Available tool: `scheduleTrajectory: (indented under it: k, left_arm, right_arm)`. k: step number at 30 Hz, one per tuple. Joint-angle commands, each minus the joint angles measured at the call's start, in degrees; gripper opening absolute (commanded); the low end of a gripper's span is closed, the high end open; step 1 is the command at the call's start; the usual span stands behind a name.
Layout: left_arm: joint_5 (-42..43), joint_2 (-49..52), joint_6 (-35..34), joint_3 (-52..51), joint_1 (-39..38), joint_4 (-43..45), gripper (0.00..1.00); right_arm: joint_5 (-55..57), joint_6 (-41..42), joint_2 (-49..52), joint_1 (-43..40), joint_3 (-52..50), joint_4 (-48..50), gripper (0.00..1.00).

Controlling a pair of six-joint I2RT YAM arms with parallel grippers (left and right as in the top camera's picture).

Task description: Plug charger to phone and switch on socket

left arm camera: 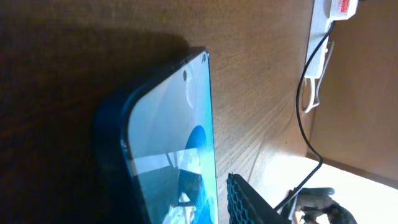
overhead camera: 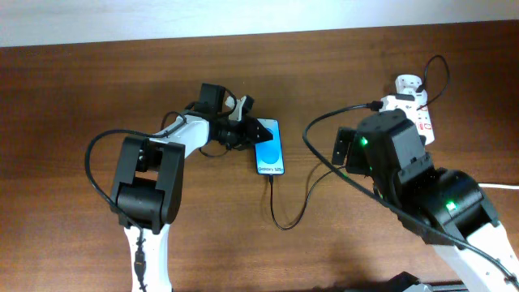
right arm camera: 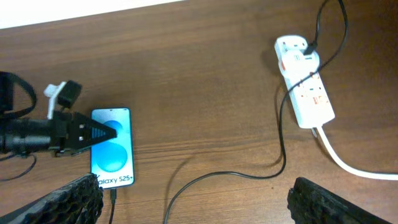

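Note:
The phone (overhead camera: pixel 271 148) lies screen-up at mid-table, blue screen lit; it also shows in the right wrist view (right arm camera: pixel 113 152) and close up in the left wrist view (left arm camera: pixel 177 143). The charger, a thin black cable (overhead camera: pixel 285 225), has its tip in the phone's bottom port (right arm camera: pixel 114 195), loops over the table (right arm camera: pixel 205 180) and runs to a black plug (right arm camera: pixel 297 46) in the socket (right arm camera: pixel 309 96). My left gripper (overhead camera: pixel 258 131) is partly open at the phone's upper left edge; one finger (left arm camera: pixel 249 202) shows beside the screen. My right gripper (right arm camera: pixel 196 190) is open and empty above the cable loop.
The socket (overhead camera: pixel 422 115) lies at the far right of the wooden table, and its thick white cord (right arm camera: pixel 348 163) runs off to the right. My right arm (overhead camera: pixel 397 162) hangs over the table between the phone and the socket. A pale wall borders the far edge.

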Motion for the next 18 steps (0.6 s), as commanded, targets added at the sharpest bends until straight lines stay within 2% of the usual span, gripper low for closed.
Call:
scheduleTrajectory:
  k: [1,4,8,14,18]
  left_arm:
    - [-8.07,1.7,-0.39,0.22,-0.24,-5.92,0.36]
    - [-14.01,1.7,-0.37,2.47,-0.24,-11.45,0.4]
    - [-20.83,1.7,-0.31,7.04,-0.35,-16.26,0.55]
    - [-22.88,1.7,0.11,7.34,-1.4,-17.2,0.56]
    - [-23.06,1.7,9.62,7.34,-4.66,-15.78,0.6]
  right_arm:
    - [-4.26,1.18,1.7,-3.96,0.42,-0.63,0.98]
    - [-5.49,3.45,2.38,-7.37,0.42,-1.53,0.98]
    - [-5.75,6.91,2.58,-12.61,0.42,-4.37,0.98]
    - [-5.55,6.82,2.93,-13.66,0.42,-3.52,0.98]
    - [-4.55,6.67,5.66,-13.66,0.42,-1.64,0.98]
